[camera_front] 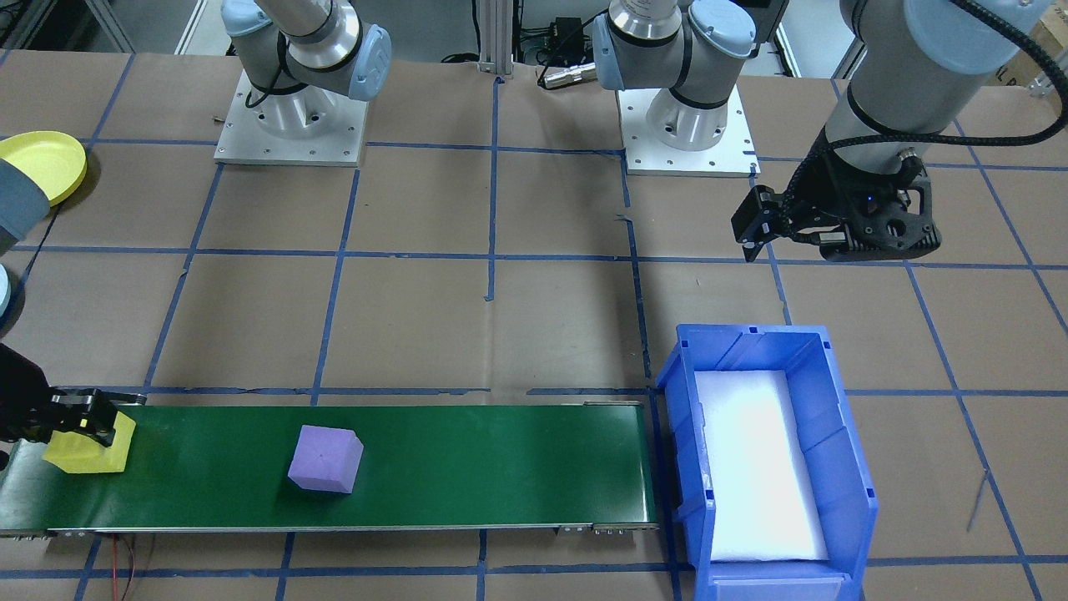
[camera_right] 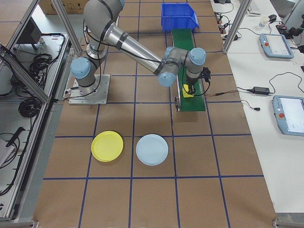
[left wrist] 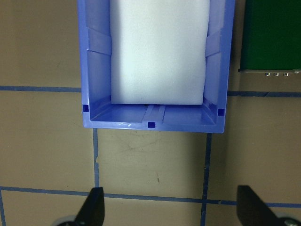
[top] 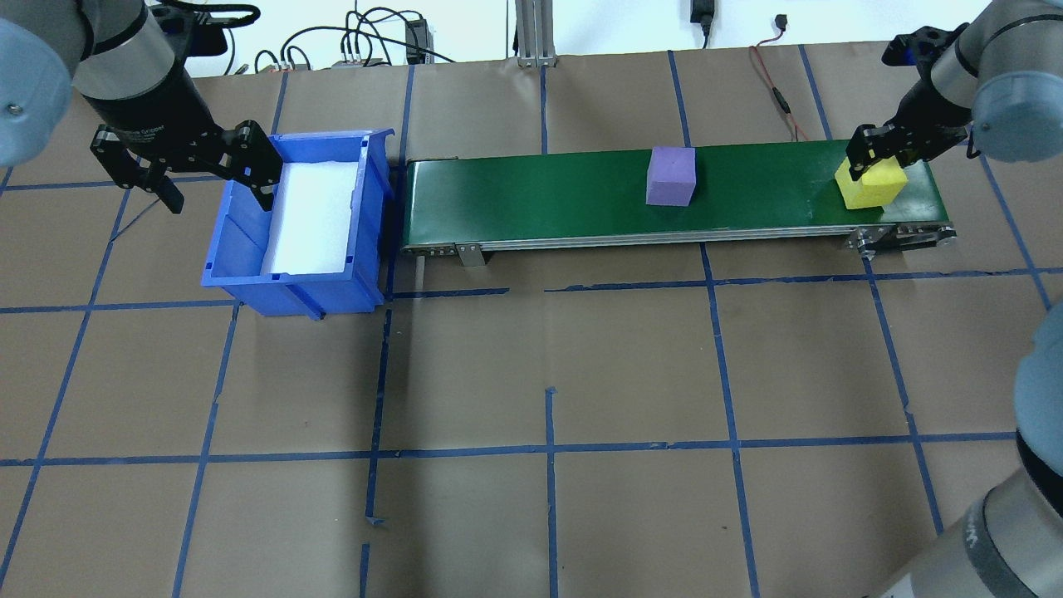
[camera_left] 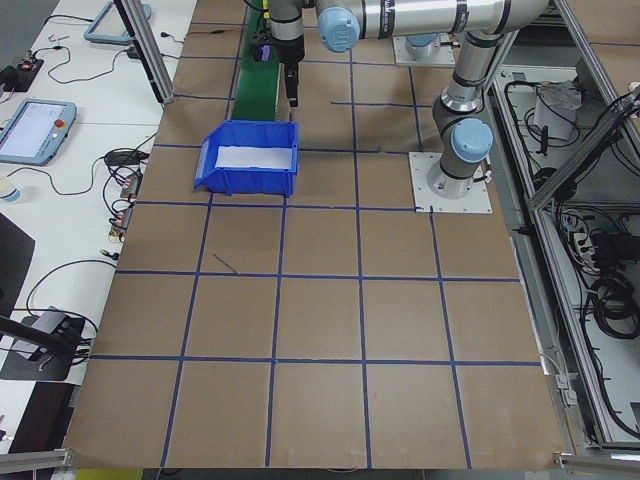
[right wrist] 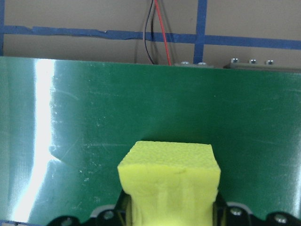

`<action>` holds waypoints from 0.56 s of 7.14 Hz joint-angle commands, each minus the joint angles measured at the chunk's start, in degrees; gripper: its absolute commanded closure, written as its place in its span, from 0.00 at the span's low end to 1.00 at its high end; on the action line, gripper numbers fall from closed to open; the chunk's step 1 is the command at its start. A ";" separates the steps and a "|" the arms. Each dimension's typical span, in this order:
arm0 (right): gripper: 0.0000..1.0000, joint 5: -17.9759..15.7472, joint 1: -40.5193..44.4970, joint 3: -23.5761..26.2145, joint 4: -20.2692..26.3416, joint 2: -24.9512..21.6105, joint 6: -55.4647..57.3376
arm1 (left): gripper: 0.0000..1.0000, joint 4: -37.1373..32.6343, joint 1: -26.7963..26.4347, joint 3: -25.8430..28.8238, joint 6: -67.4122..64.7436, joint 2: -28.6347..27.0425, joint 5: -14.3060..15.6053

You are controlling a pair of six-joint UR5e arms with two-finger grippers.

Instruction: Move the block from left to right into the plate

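Note:
A yellow block [camera_front: 88,451] [top: 872,184] sits at the green conveyor belt's [top: 581,191] right-hand end as seen in the overhead view. My right gripper [top: 874,158] [camera_front: 83,421] is shut on it, and the right wrist view shows the foam block [right wrist: 169,174] squeezed between the fingers. I cannot tell whether it touches the belt. A purple block [camera_front: 325,459] [top: 671,176] lies free mid-belt. The yellow plate [camera_front: 42,163] [camera_right: 107,146] lies on the table near the robot's right side, away from the belt. My left gripper [top: 214,178] [left wrist: 171,209] hangs open and empty beside the blue bin.
A blue bin [top: 241,266] [left wrist: 150,120] with a white foam floor stands against the belt's left end. A light blue plate [camera_right: 152,149] lies next to the yellow one. Red and black wires [right wrist: 157,33] run behind the belt. Brown paper with blue tape lines covers the table.

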 commanded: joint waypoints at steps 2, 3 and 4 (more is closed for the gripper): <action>0.82 -5.02 -6.58 1.90 14.50 -12.73 -2.27 | 0.00 -0.01 0.00 -0.07 -0.08 0.00 0.00; 0.84 -4.84 -14.81 4.95 17.42 -16.78 -10.03 | 0.00 -0.01 -0.09 -0.16 -0.17 -0.09 -0.09; 0.85 -5.01 -19.76 9.42 17.54 -19.95 -12.98 | 0.00 -0.01 -0.09 -0.24 -0.26 -0.09 -0.26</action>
